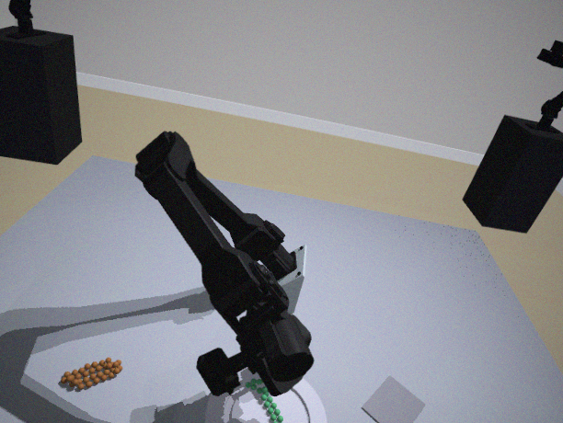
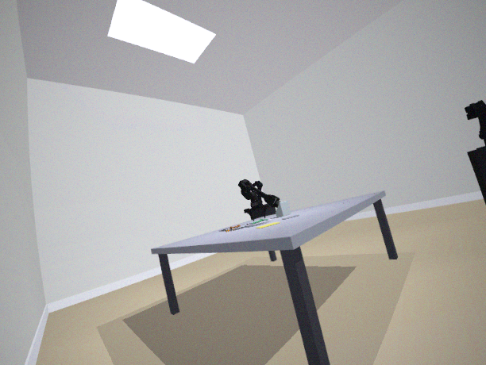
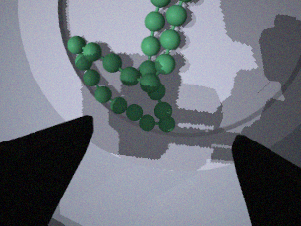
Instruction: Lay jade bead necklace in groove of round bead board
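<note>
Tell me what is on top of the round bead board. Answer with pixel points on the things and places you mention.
On the round bead board (image 1: 316, 405) (image 3: 41, 29) lies the jade bead necklace (image 1: 270, 405) (image 3: 154, 21), bunched, partly along the groove. The arm (image 1: 184, 198) (image 2: 254, 194) covers part of the board in the top view; what lies there is hidden.

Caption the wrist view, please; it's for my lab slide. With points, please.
Open claw (image 3: 163, 133) above a round bead board (image 3: 41, 64), a jade bead necklace (image 3: 112, 63) lying bunched on it.

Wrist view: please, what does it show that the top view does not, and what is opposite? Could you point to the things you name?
Only the wrist view: the open gap between the tips of the pincer (image 3: 163, 129).

Only the top view: the orange beads (image 1: 92, 373) (image 2: 233, 228) and the flat grey square (image 1: 393, 400) (image 2: 291, 217).

Both: part of the jade bead necklace (image 1: 270, 400) (image 2: 260, 221) (image 3: 154, 22) and part of the round bead board (image 1: 316, 405) (image 3: 39, 54).
</note>
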Robot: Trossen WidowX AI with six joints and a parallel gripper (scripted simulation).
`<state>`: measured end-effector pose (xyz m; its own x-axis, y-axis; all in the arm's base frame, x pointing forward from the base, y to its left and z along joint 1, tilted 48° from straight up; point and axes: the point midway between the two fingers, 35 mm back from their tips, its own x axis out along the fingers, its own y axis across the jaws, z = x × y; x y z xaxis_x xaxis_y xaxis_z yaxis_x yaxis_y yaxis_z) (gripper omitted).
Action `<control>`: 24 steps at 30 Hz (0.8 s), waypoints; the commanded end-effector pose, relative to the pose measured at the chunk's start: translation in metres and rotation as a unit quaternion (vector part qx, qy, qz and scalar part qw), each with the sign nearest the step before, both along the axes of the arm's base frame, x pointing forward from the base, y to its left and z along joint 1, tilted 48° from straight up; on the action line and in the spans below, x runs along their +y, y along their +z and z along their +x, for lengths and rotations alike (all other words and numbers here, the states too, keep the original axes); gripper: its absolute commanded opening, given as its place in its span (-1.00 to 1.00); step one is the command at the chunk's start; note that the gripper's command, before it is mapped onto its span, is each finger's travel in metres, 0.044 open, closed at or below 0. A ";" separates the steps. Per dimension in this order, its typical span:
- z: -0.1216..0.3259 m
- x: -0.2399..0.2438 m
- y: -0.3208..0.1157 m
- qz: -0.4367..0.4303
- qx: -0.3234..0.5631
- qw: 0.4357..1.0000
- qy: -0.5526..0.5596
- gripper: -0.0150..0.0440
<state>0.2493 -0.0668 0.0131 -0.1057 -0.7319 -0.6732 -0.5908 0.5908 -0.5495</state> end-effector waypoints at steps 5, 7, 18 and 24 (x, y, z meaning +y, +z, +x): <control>0.007 0.023 -0.006 -0.028 -0.221 0.954 -0.202 0.02; 0.008 0.028 -0.007 -0.036 -0.279 0.925 -0.256 -0.08; 0.011 0.053 -0.014 -0.069 -0.497 0.734 -0.457 -0.08; 0.011 0.053 -0.014 -0.069 -0.497 0.734 -0.457 -0.08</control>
<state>0.2561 -0.0279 0.0028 -0.1074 -0.7321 -0.6727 0.5561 0.5166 -0.6510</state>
